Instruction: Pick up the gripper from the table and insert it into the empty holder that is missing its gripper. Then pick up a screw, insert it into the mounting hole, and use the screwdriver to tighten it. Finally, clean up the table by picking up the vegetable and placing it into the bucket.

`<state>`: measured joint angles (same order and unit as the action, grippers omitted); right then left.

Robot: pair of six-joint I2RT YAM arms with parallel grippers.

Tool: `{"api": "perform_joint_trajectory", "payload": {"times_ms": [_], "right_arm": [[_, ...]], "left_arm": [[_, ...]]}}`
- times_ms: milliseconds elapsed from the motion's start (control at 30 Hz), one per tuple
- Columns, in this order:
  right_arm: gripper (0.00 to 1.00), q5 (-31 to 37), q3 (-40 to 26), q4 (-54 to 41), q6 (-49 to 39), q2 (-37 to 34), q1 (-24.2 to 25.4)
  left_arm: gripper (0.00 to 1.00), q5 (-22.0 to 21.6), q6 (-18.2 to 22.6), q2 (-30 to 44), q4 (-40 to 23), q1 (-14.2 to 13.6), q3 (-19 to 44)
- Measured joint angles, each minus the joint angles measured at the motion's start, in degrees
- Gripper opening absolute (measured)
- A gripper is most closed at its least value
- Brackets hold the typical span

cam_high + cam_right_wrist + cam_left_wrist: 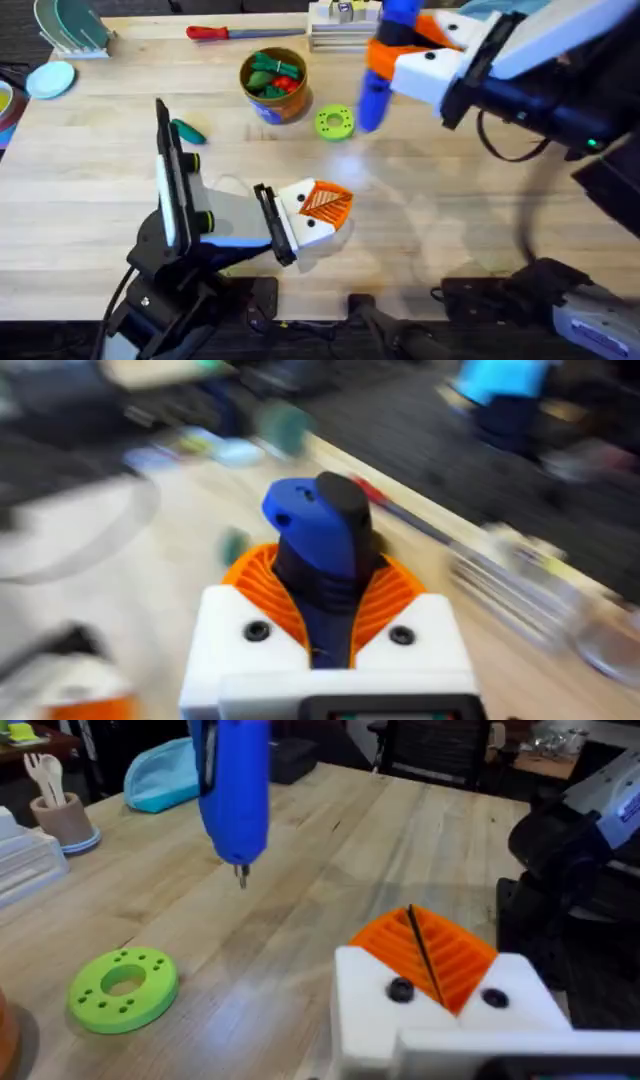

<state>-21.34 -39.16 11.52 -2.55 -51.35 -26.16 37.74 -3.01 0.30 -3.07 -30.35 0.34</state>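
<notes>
Wooden table point(450, 210) carries both arms: the right gripper point(330, 622) pinches the blue screwdriver point(385, 55) aloft, bit down, beyond the lime ring point(334, 122). Left gripper point(322, 212) rests mid-table, orange pads point(430, 955) pressed together. Bucket point(275, 85), heaped with toy vegetables, stands near the far edge; the dark green vegetable point(188, 131) lies to its left.

the right pincer point(328, 622) grips the blue screwdriver point(318, 545) between its orange pads point(262, 585).
</notes>
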Motion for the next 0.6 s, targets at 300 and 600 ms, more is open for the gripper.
{"api": "perform_joint_trajectory", "payload": {"times_ms": [300,600], "right_arm": [[0.138,26.58,0.00,-3.84,-30.64,-12.49,10.27],[0.136,40.15,0.00,-3.82,-56.63,-29.08,10.33]], "left_arm": [[0.014,0.00,-0.02,0.02,0.00,0.00,0.00],[0.014,0.00,-0.02,0.02,0.00,0.00,0.00]]}}
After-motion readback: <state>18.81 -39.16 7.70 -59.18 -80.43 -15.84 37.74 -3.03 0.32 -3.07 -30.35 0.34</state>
